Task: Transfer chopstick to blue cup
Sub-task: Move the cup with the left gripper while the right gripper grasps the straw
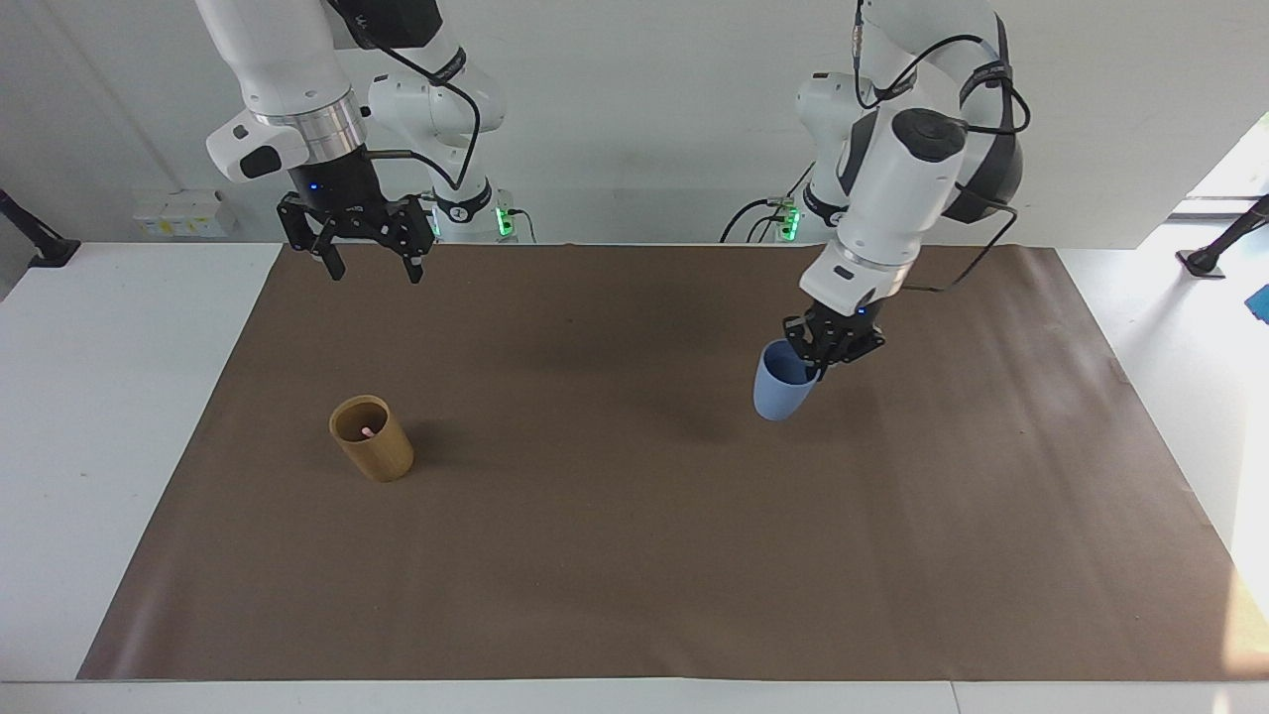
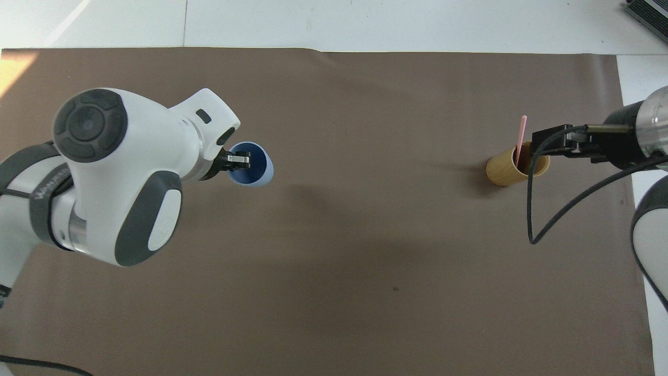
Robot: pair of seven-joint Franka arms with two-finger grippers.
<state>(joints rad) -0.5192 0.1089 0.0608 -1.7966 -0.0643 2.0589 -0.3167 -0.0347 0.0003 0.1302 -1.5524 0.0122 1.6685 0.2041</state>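
Observation:
My left gripper (image 1: 828, 359) is shut on the rim of the light-blue cup (image 1: 779, 393), one finger inside it. The blue cup (image 2: 259, 172) hangs tilted, clear of the brown mat (image 1: 634, 555), with its shadow apart from it. A thin pink chopstick (image 2: 522, 132) stands in the tan bamboo cup (image 2: 502, 170), toward the right arm's end of the table; only its tip (image 1: 367, 432) shows in the facing view. My right gripper (image 1: 375, 268) hangs open high over the mat, holding nothing, well above the tan cup (image 1: 377, 454).
The brown mat covers most of the white table (image 1: 119, 397). A black cable (image 2: 529, 209) loops down from the right arm's wrist beside the tan cup. Nothing else stands on the mat.

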